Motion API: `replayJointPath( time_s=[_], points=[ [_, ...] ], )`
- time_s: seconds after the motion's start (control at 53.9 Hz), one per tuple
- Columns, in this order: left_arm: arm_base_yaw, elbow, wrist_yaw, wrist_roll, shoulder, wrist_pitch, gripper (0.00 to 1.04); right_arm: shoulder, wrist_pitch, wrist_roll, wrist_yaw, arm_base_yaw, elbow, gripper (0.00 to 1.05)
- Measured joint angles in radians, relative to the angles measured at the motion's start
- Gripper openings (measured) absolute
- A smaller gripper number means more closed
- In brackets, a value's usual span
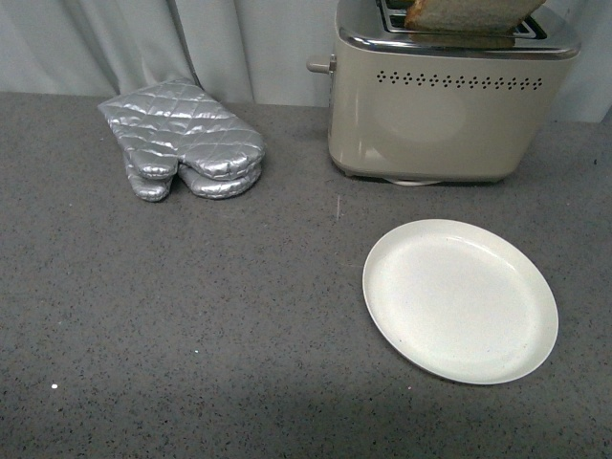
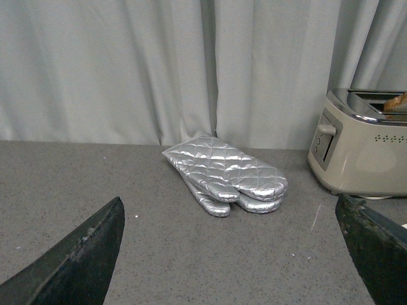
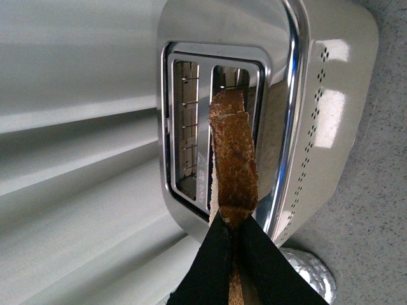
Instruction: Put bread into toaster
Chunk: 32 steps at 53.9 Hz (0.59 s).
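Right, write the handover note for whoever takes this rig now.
Left end effector: open, holding nothing, over the counter near the mitt.
Right end effector: shut on the bread.
Bread: on edge at the toaster's slot nearer the robot, sticking up above the chrome top.
Done: bread gripped and lined up with the slot.
Left: lower it in, release, withdraw.

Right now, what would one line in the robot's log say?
stage: bread at toaster slot, not seated | right end effector: shut on bread | left end effector: open, near mitt
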Motion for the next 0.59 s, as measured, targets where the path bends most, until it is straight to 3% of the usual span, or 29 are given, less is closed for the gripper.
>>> replayJointPath(
  time_s=[0.222, 0.389, 0.593],
  points=[
    [0.0, 0.0, 0.0, 0.0, 0.0, 0.0, 0.98, 0.079, -0.003, -0.09, -0.015, -0.021, 0.061, 0.03],
    [0.0, 0.0, 0.0, 0.0, 0.0, 0.0, 0.98, 0.089, 0.1, -0.33, 0.014, -0.028, 0.097, 0.36],
    [0.0, 0.0, 0.0, 0.0, 0.0, 0.0, 0.98, -0.031, 0.412, -0.801, 0.19, -0.01, -0.069, 0.77]
  ],
)
